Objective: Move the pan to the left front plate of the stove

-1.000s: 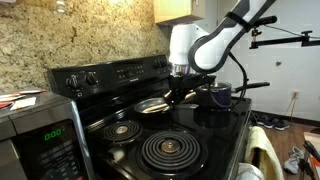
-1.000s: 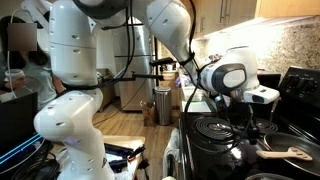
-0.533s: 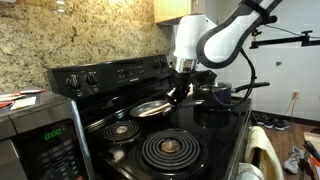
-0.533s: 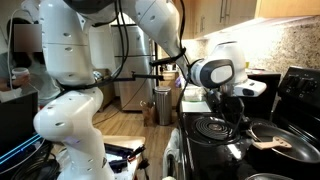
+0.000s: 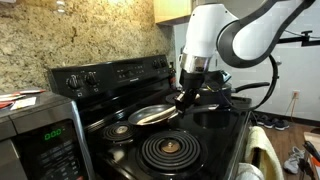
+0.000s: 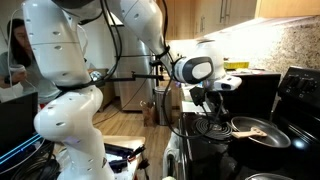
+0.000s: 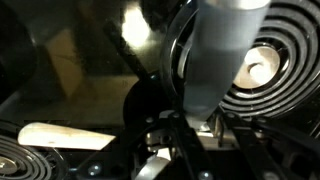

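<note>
Gripper [image 5: 186,98], closed on the pan [image 5: 150,114], holds it raised and slightly tilted over the middle of the stove [image 5: 215,125], behind the stove's large front coil [image 5: 165,150], presumably lifted to clear the stove top in carrying.

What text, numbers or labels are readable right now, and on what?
Green digits on the microwave display: lit, 0:00.
Markings on the stove control panel: too small to read.
The pan: no marking visible.
Nothing else legible in any view.
</note>
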Controlling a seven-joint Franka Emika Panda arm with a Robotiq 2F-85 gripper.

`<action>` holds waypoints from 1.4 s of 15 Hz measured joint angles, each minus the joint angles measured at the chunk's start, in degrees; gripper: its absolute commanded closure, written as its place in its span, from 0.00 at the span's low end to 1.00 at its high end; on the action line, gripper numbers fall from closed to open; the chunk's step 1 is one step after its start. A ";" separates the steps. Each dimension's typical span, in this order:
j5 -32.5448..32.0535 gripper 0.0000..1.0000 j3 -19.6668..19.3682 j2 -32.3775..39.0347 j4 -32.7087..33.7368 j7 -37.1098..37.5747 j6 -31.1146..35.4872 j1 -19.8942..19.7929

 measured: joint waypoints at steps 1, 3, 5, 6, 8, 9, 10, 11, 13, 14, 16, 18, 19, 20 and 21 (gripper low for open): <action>0.21 0.93 0.72 -1.21 -1.27 0.06 0.00 0.02; 1.59 0.93 2.02 -3.65 -3.87 0.00 0.00 0.18; 3.93 0.93 2.80 -6.24 -6.89 -0.94 0.00 0.84; 5.30 0.93 2.94 -7.63 -8.49 -1.89 0.00 1.26; 8.46 0.93 2.89 -10.82 -11.68 -4.50 0.01 2.09; 10.02 0.93 2.84 -12.65 -13.34 -6.21 0.00 2.47; 11.44 0.93 2.69 -14.40 -14.93 -7.75 0.00 2.96; 12.68 0.93 2.49 -16.10 -16.48 -9.19 0.00 3.53; 14.49 0.93 2.04 -19.07 -19.19 -11.48 -0.01 4.73; 14.95 0.93 1.84 -20.02 -19.78 -12.48 -0.22 5.37; 15.54 0.93 1.44 -20.50 -19.74 -14.75 -0.69 6.68; 16.79 0.93 0.29 -20.28 -19.76 -19.07 -0.69 8.58; 17.35 0.93 -0.60 -20.07 -19.76 -22.09 -0.69 9.64; 17.61 0.93 -1.41 -19.75 -19.76 -24.79 -0.70 10.41; 17.68 0.93 -2.22 -19.40 -19.76 -27.42 -0.79 10.95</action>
